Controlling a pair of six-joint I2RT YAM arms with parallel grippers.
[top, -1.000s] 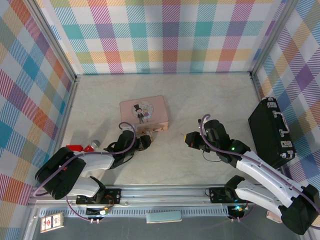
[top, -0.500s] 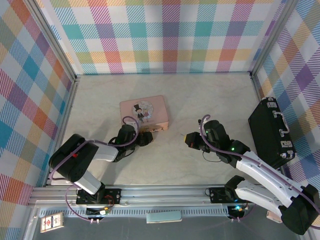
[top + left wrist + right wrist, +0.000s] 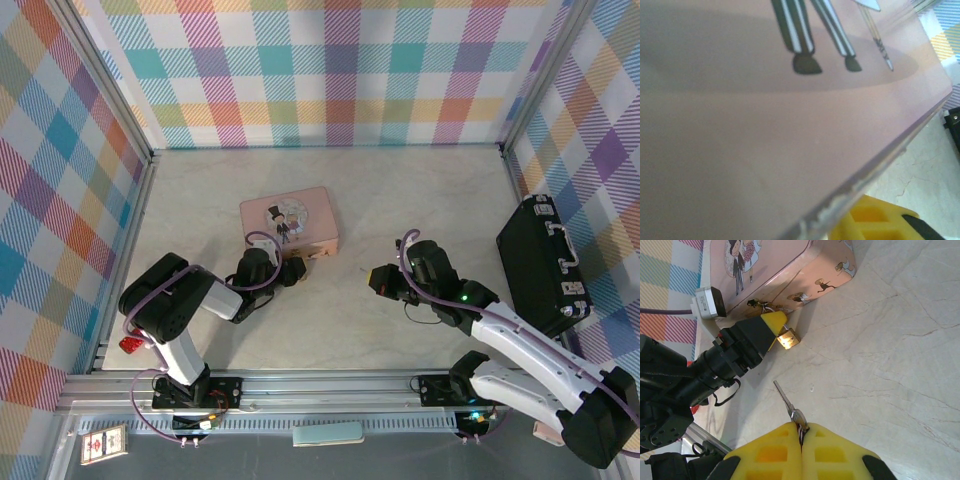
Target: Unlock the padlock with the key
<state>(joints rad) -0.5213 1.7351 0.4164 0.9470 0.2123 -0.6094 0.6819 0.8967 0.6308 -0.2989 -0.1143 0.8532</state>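
Right end effector [image 3: 801,432] was clamped shut on the head of the key [image 3: 785,399], blade poking out toward the padlock [image 3: 788,339]. The lock sat around the middle of the desk [image 3: 890,365], a bit toward its left edge, right up against the near side of the pink tin [image 3: 770,270]. Left end effector [image 3: 774,330] had its yellow tip right at the lock, but I couldn't tell if it was actually gripping it or just touching.

That's my worry. If the lock wasn't pinned, pushing the key in would probably just shove or spin it. And the key was pinched by so little metal that an off-angle hit could twist it loose. Couldn't see the keyway either.
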